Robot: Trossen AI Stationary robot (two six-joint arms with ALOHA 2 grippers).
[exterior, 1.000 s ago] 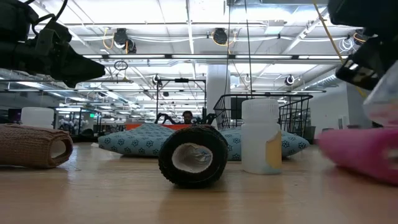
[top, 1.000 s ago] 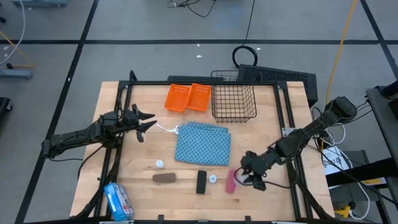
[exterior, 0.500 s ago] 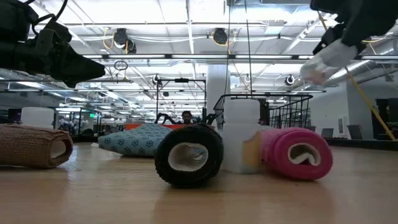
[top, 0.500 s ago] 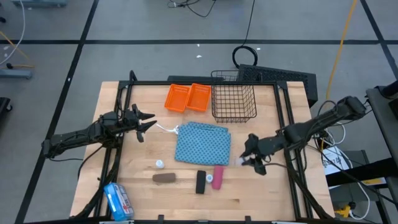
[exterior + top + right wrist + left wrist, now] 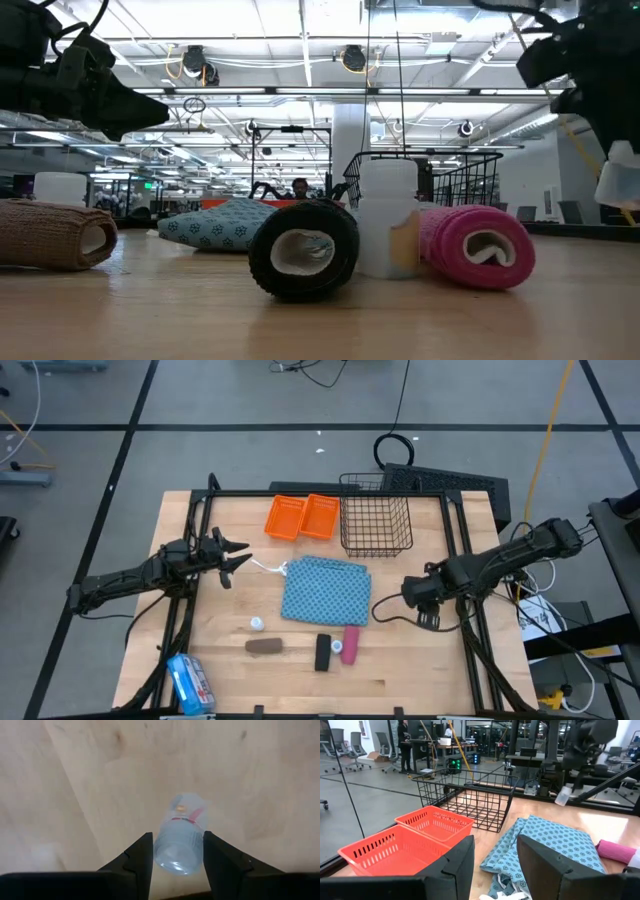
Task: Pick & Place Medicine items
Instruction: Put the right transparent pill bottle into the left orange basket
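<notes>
One small clear bottle (image 5: 178, 839) sits clamped between the right gripper (image 5: 418, 593) fingers, lifted off the worktop (image 5: 420, 670) for transfer; left gripper (image 5: 228, 557) waits, fingers parted.

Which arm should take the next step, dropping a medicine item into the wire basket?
Right. Its pincer already grips a small clear bottle, lifted near the wire basket. The left pincer waits open and empty.
</notes>
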